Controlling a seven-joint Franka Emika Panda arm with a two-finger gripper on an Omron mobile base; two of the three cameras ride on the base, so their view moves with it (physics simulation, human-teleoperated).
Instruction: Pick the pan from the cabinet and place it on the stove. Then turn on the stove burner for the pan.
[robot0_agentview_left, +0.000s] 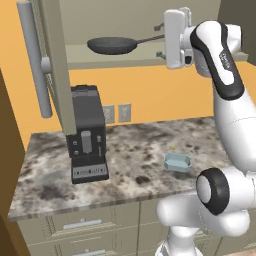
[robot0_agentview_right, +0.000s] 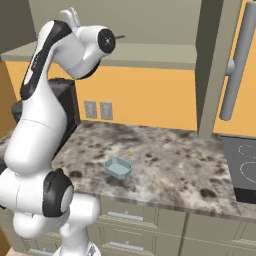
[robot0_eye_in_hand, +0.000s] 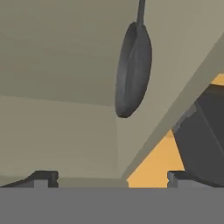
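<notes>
The dark round pan (robot0_agentview_left: 112, 46) lies flat on the shelf of the open wall cabinet (robot0_agentview_left: 150, 62), its thin handle (robot0_agentview_left: 149, 39) pointing right. My gripper (robot0_agentview_left: 161, 40) hovers at the end of that handle, open, one fingertip above the other. In the hand view the pan (robot0_eye_in_hand: 133, 70) appears edge-on well ahead of my gripper (robot0_eye_in_hand: 113, 177), with nothing between the fingertips. From the right base view the arm covers the pan except its handle tip (robot0_agentview_right: 120, 36). The black stove (robot0_agentview_right: 240, 167) is at the counter's right end, with white ring outlines on its glass.
The cabinet's doors stand open: one (robot0_agentview_left: 55, 65) at the left with a long bar handle, the other (robot0_agentview_right: 212, 65) near the stove. A black coffee machine (robot0_agentview_left: 87, 135) sits under the shelf, and a small blue dish (robot0_agentview_left: 177, 162) rests on the speckled counter (robot0_agentview_left: 135, 150). Drawers run below.
</notes>
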